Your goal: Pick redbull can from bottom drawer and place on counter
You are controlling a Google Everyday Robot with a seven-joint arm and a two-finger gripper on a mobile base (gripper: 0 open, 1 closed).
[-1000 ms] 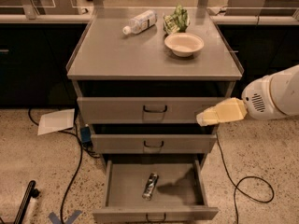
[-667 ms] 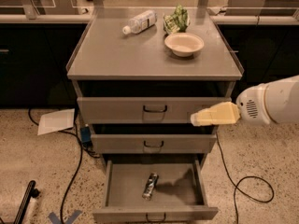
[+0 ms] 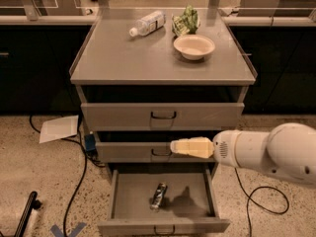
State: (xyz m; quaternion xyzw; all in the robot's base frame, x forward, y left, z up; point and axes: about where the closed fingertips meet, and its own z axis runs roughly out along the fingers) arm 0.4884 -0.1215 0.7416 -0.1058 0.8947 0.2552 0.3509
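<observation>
The redbull can (image 3: 159, 195) lies on its side on the floor of the bottom drawer (image 3: 123, 197), which is pulled out. My gripper (image 3: 174, 147) comes in from the right on a white arm and hangs in front of the middle drawer, above the open drawer and a little right of the can. It holds nothing that I can see. Above the drawers is the counter (image 3: 123, 58), the flat grey cabinet top.
On the counter lie a clear plastic bottle (image 3: 146, 23), a crumpled green bag (image 3: 186, 21) and a pale bowl (image 3: 194, 46). A white sheet (image 3: 59, 129) and black cables (image 3: 74, 191) lie on the speckled floor at left. Dark cabinets stand behind.
My gripper and arm have moved down and to the left, from level with the top drawer to level with the middle drawer. The can has not moved.
</observation>
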